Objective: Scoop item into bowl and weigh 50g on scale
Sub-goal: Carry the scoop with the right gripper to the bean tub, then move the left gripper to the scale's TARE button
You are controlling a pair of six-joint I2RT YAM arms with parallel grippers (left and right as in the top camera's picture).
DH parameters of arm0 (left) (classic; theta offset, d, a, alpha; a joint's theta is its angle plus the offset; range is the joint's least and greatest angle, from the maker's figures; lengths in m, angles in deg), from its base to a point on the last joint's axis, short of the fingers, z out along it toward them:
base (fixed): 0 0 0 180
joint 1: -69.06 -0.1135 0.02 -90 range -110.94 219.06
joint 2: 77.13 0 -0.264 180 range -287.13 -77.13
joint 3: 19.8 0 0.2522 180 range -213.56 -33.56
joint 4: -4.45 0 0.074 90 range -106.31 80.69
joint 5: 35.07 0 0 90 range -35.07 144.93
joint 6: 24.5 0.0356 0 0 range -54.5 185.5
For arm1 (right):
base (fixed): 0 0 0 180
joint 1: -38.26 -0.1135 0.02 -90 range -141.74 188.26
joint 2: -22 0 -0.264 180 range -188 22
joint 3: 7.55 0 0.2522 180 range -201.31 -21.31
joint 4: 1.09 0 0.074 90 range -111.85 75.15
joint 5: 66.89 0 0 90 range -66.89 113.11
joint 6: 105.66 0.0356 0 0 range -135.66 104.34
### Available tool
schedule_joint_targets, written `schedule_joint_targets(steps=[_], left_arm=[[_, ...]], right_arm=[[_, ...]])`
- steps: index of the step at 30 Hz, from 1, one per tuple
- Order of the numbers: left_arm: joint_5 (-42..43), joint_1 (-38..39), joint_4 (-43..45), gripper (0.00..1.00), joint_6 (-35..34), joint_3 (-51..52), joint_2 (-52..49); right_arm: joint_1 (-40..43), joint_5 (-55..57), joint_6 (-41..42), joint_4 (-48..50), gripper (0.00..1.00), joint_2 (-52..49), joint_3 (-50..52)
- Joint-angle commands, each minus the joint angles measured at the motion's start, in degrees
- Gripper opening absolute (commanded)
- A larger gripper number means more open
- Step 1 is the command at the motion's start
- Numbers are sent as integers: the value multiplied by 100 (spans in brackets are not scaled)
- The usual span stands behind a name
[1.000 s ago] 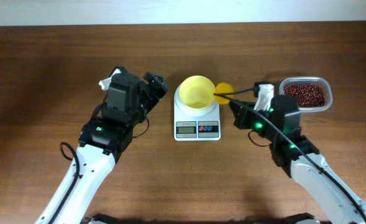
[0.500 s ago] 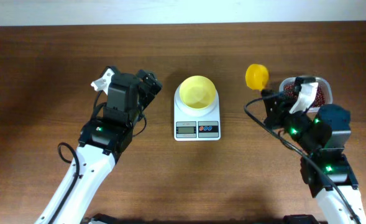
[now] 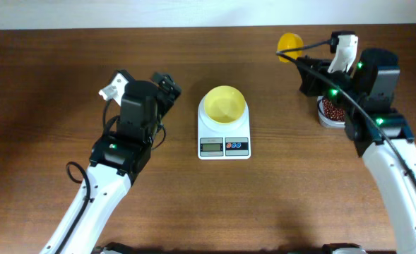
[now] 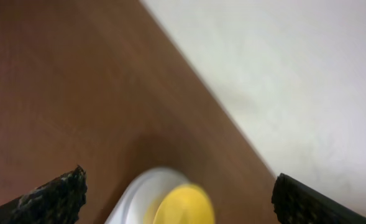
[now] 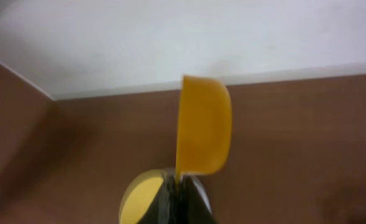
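Sitting on white scale, pale yellow bowl; left hand spread and empty, to its left; right hand pinching yellow scoop by its handle, beside tub of red-brown beans.

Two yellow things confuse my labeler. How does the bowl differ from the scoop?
The bowl rests on the scale, untouched; the scoop is clamped in the right gripper near the far edge of the table. The bowl is paler and wider; the scoop is deeper orange-yellow. Both are yellow, rounded cups.
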Motion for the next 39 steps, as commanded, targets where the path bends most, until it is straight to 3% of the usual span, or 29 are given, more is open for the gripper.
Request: schedule_joint_targets(steps=[1,6,11,16,20,24,27,29,32,35,36,39], left_arm=[[-461,-299,516,99,887,-15,66],[-282,-999,997,99,1252,-15,66],[470,-1740,1307,99,1399,-15,55],[1624,-1764,1244,99,2159,-15,44],[2247,-1733,833,99,2299,-15,46],[2581,-1255,839,99,3379,-17,46],[2559,-807,835,85,3790,-22,46],[2496,-560,841,66,3799,-22,46],[2500,-295,787,28,3797,-20,44],[2505,-282,490,5,3794,-20,44],[2527,-282,369,0,3792,-20,46],[2997,-282,105,0,3797,-20,46]], right_arm=[[37,1086,-332,-1200,4,-79,-822],[37,1650,-704,-2706,4,-79,-1539],[37,1956,-1025,-3864,4,-74,-1670],[39,2236,-1023,-3501,4,-74,-1670],[37,2159,-999,-3141,4,-74,-1670],[37,2151,-1003,-3163,4,-74,-1668],[37,2153,-1001,-3139,4,-74,-1668],[37,2153,-1001,-3147,4,-76,-1665],[37,2151,-1001,-3049,4,-76,-1665],[37,2151,-1001,-3021,4,-76,-1665],[37,2151,-1001,-3021,4,-76,-1665],[37,2149,-999,-3021,4,-76,-1665]])
